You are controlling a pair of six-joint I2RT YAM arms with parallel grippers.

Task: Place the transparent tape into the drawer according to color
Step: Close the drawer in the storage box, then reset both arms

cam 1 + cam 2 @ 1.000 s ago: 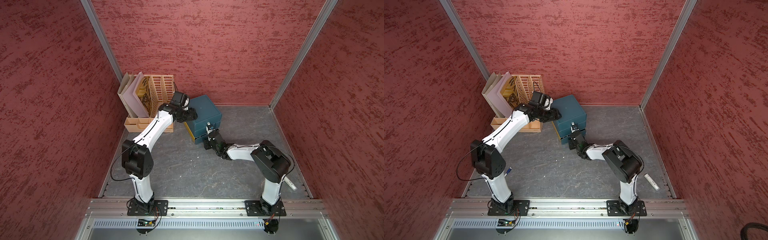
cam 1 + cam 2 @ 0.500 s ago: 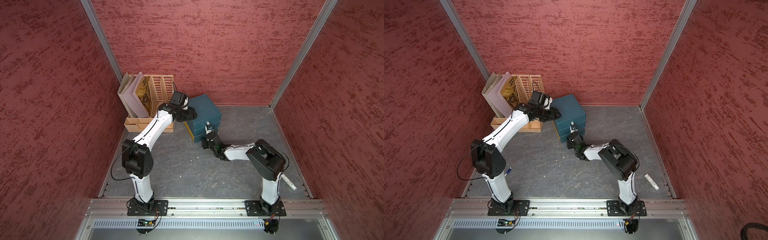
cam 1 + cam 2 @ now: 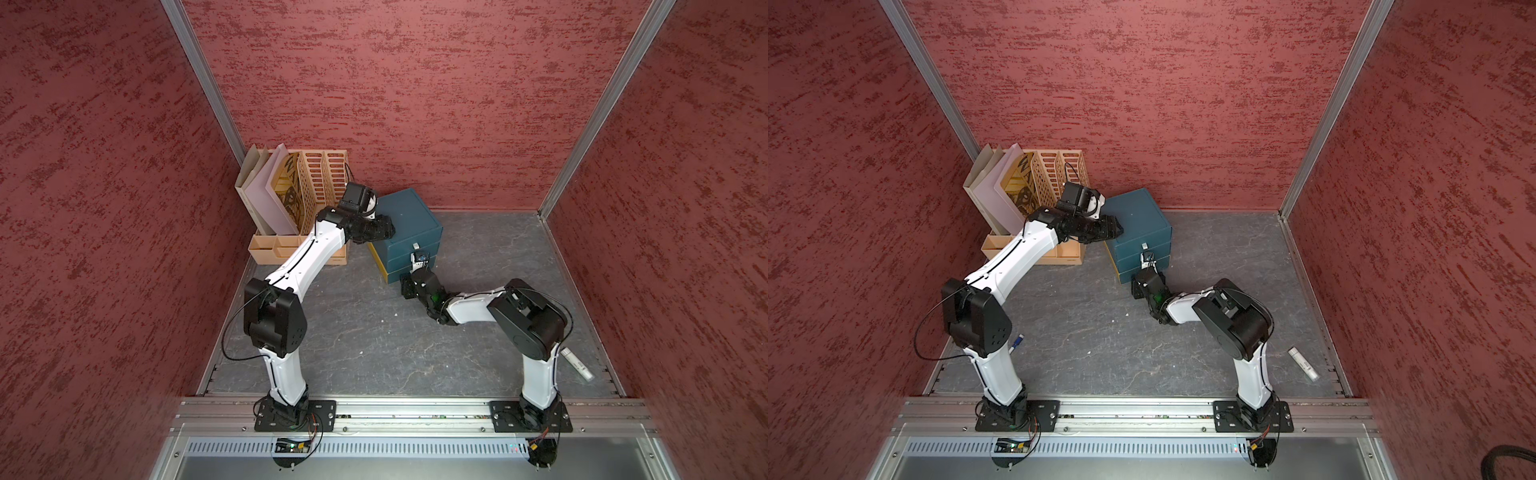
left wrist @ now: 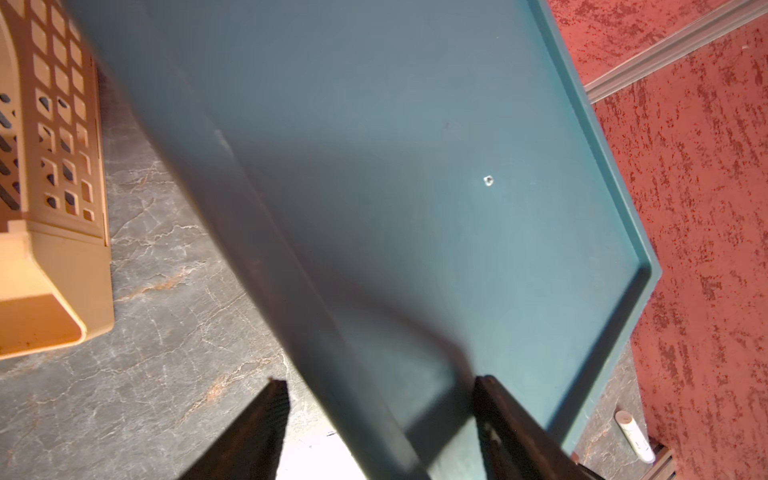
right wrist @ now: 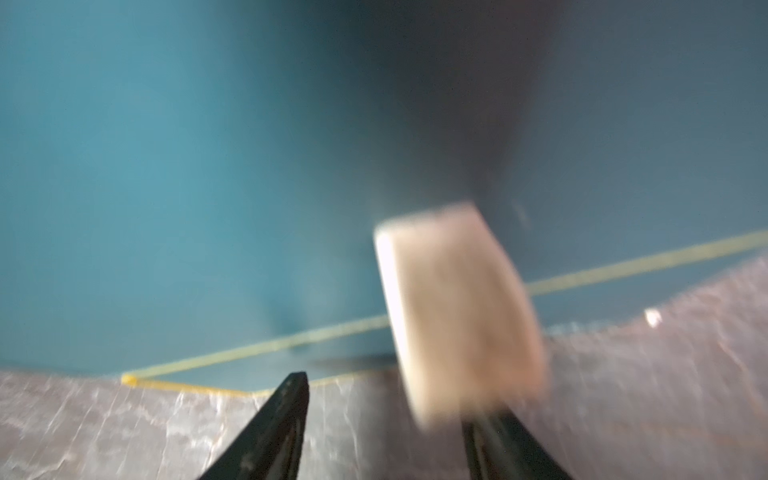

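Red textured walls [image 3: 374, 83] enclose a grey marbled floor [image 3: 374, 345]. A teal drawer cabinet [image 3: 409, 220] stands at the back, just beside a tan slatted file rack [image 3: 320, 183] that holds folders.

Tape: no roll shows in any view, so its place cannot be told. The cabinet's drawer fronts [image 3: 411, 253] look flush in both top views.

Left gripper [image 3: 384, 230]: it hangs at the near left corner of the cabinet top [image 3: 1138, 216]. In the wrist view the left gripper [image 4: 380, 380] has its fingers spread wide. The rim of the cabinet top runs between them, and neither finger is seen pressing on it. Nothing is held.

Right gripper [image 3: 419, 270]: it sits low, close against the cabinet front. The wrist view is blurred. There the right gripper [image 5: 386, 399] has its fingers apart, with a pale block-shaped drawer handle [image 5: 457, 316] just ahead of them. The handle lies close to one finger and stands clear of the other. Whether that near finger touches it is lost in the blur. The handle is not clamped.

Other items: a white tube [image 3: 577, 365] lies on the floor by the right arm's base, well apart from the cabinet (it also shows in the left wrist view [image 4: 633, 436]).
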